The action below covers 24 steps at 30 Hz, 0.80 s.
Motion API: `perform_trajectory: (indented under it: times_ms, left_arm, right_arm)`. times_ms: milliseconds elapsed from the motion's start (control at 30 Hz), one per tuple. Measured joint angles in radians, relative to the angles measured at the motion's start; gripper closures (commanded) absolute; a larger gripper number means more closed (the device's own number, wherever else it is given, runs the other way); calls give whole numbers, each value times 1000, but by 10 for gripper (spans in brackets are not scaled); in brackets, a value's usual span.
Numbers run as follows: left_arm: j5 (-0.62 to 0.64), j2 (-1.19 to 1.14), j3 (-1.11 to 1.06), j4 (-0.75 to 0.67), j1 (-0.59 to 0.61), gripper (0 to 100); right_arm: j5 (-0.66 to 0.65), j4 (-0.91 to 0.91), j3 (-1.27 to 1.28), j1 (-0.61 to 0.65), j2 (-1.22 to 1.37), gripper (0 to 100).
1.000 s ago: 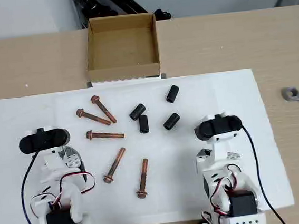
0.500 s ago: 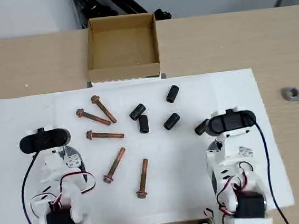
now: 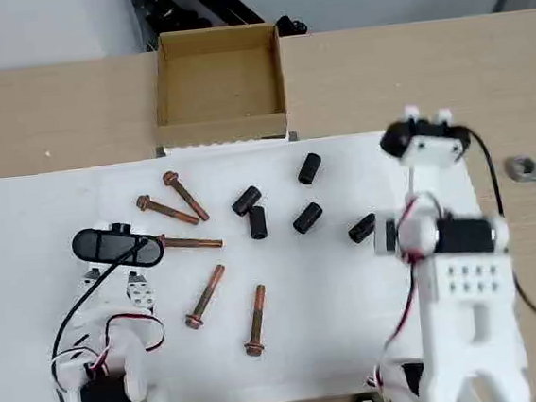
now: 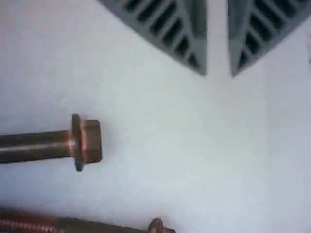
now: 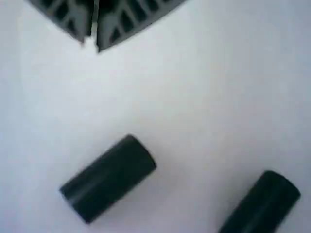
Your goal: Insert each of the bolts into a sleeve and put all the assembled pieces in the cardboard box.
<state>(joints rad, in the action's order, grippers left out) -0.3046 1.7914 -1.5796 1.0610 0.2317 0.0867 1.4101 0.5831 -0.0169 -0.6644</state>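
1. Cardboard box [image 3: 223, 129] sits at 12 o'clock off the white sheet [image 3: 59, 202] on the bench [image 3: 50, 108]. Nothing is assembled or boxed yet.
2. Five bolts [image 3: 205, 295] lie loose on the sheet, spread from 11 through 9 to 6 o'clock of its centre. Five black sleeves [image 3: 308, 217] sit from 12 to 3 o'clock, all apart from the bolts.
3. Left claw [image 4: 218, 68]: jaws a narrow gap apart, holding nothing. It hovers over the sheet near a flanged bolt head [image 4: 86, 143] (another bolt lies just past it).
4. Right claw [image 5: 92, 42]: jaws all but closed, just a slit between them, holding nothing. Two sleeves lie near it, and the closer sleeve [image 5: 109, 177] is on its side.
5. Bolts, my read: rigid metal, light for these arms, with a smooth round shank that will roll or skid if nudged. Pinch across the shank close to the flange, so the tip end stays free to enter the bore.
6. Sleeves, my read: short, stiff, slick cylinders (prone to rolling on the sheet). Grip across the diameter at mid-length, square to the axis, with both bore ends clear.
7. The right claw needs to open wider than a sleeve before coming down. An off-centre squeeze would likely squirt it out.
8. Mating looks alignment-critical, since neither part has any give. A tilted bolt will likely jam at the sleeve mouth.
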Motion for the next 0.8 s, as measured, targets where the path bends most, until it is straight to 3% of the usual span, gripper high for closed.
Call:
perform_trajectory:
  times_ms: [200, 367, 500, 800]
  left_arm:
    - [120, -72, 123, 57, 38, 874]
    - [130, -354, 278, -2, 84, 874]
    - [157, -695, 565, 14, 72, 874]
    - [413, -1533, 1382, 460, -91, 874]
  right_arm:
    - [-41, 41, -184, 49, 55, 995]
    - [-48, 77, -226, 153, 68, 995]
    - [-48, 77, -226, 183, 68, 995]
    - [-52, 78, -226, 189, 68, 995]
